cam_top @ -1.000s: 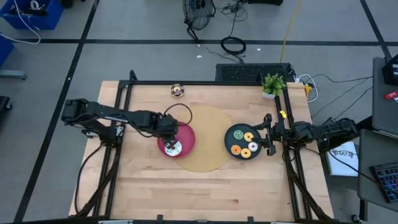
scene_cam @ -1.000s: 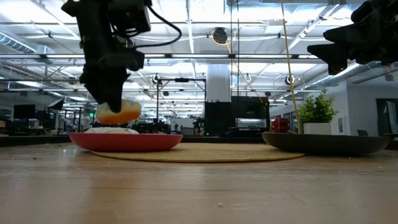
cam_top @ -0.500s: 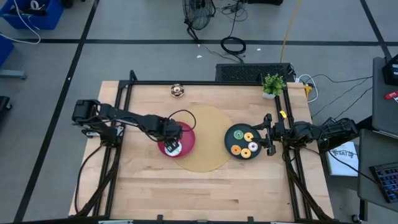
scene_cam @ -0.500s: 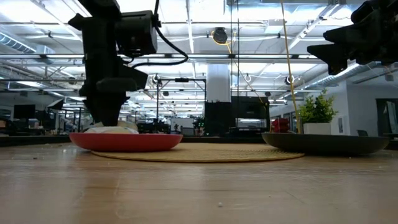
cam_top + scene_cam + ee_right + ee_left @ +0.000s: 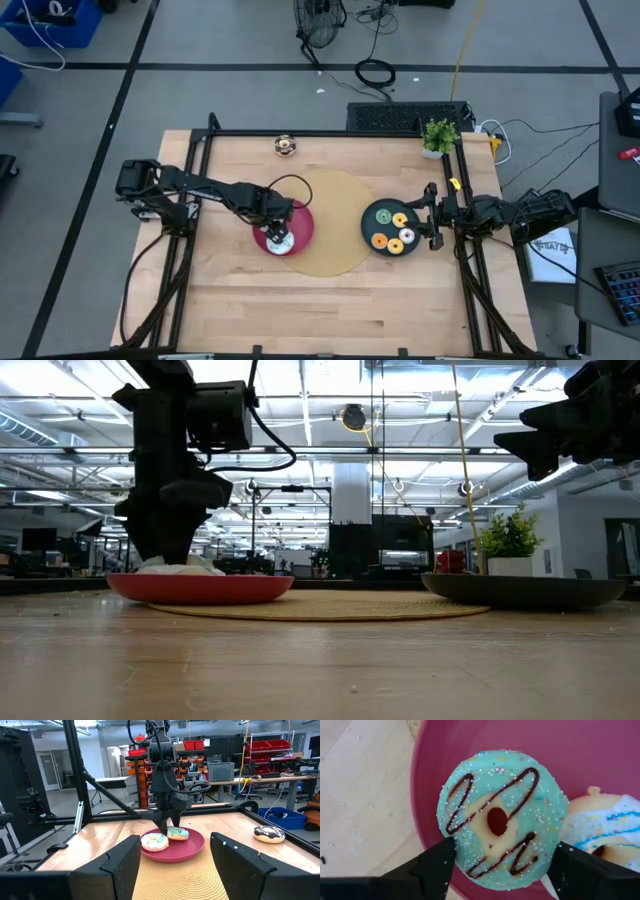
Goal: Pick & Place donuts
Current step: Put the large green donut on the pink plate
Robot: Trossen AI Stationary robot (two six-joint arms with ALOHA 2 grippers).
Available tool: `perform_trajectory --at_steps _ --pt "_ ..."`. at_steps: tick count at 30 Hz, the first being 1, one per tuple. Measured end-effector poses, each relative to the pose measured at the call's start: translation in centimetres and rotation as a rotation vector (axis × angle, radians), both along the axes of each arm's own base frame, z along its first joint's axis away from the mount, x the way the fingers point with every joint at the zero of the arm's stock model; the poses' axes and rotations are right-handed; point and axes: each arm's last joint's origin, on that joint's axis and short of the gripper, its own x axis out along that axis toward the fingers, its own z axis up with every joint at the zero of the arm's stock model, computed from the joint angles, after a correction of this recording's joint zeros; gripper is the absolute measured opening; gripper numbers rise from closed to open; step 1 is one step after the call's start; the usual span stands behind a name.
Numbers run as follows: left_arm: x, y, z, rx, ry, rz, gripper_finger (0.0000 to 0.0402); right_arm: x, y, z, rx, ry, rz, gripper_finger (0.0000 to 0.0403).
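Left wrist view: left gripper [image 5: 500,865] fingers straddle teal sprinkled ring donut [image 5: 502,820] lying in round pink plate [image 5: 620,765].
Fingers part-open, touching its sides; right gripper [image 5: 172,865] open, empty.

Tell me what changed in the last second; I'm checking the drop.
The left claw came down from above the pink plate and set the teal donut on it beside the white donut, fingers now apart. The right claw and the black plate stayed put.

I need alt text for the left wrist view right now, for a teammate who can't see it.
A teal-iced donut with chocolate drizzle and white sprinkles lies on the pink plate, framed by the left gripper, whose two dark fingers flank it. A white-iced donut with blue stripes sits beside it.
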Motion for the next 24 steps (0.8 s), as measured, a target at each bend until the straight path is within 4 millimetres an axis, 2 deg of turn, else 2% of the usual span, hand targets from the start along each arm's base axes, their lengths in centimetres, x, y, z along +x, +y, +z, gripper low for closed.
perform_trajectory --at_steps 5,10,24 --pt "0.00 -0.05 0.00 -0.024 0.001 -0.026 0.0316 0.00 0.00 0.00 0.000 0.000 0.000 0.0226" --pt "-0.03 -0.13 0.01 -0.049 0.003 -0.030 0.0336 0.00 0.00 0.00 0.000 0.000 0.000 0.0226" --pt "-0.05 -0.21 0.01 -0.075 0.005 -0.046 0.0340 0.00 0.00 0.00 0.000 0.000 0.000 0.0226"
